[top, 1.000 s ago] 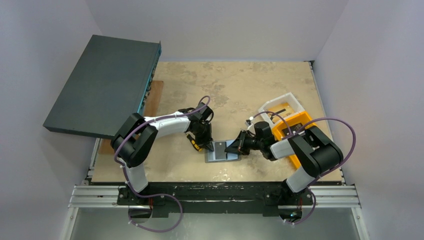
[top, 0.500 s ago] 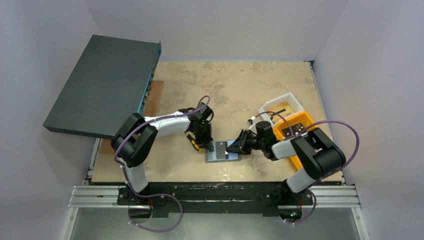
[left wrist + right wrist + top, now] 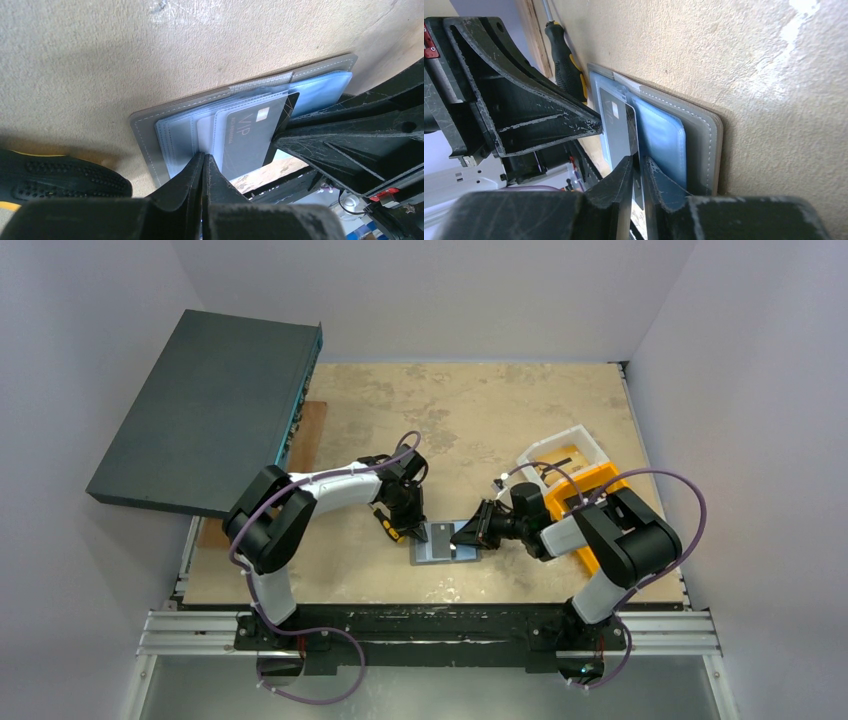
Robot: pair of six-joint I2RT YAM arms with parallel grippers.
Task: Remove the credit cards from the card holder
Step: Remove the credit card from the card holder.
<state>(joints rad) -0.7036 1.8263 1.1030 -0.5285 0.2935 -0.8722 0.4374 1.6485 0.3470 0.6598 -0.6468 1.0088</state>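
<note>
The grey card holder (image 3: 447,544) lies open on the table near the front edge, pale blue inside. My left gripper (image 3: 417,530) is shut, and its tips press down on the holder's left pockets (image 3: 175,135). My right gripper (image 3: 463,535) is shut on the edge of a dark grey VIP card (image 3: 250,134) that sticks partly out of a pocket. In the right wrist view the card (image 3: 616,122) stands up from the holder (image 3: 701,140) between my fingertips (image 3: 624,172). Any other cards in the pockets are hard to tell apart.
A black and yellow screwdriver (image 3: 390,524) lies just left of the holder, also in the right wrist view (image 3: 566,67). A large dark flat box (image 3: 205,410) sits at the back left over a wooden board (image 3: 308,432). An orange bin (image 3: 600,490) and a white tray (image 3: 565,452) stand at the right.
My right gripper has stayed in place over the holder and its arm has swung a little. The left arm has not moved.
</note>
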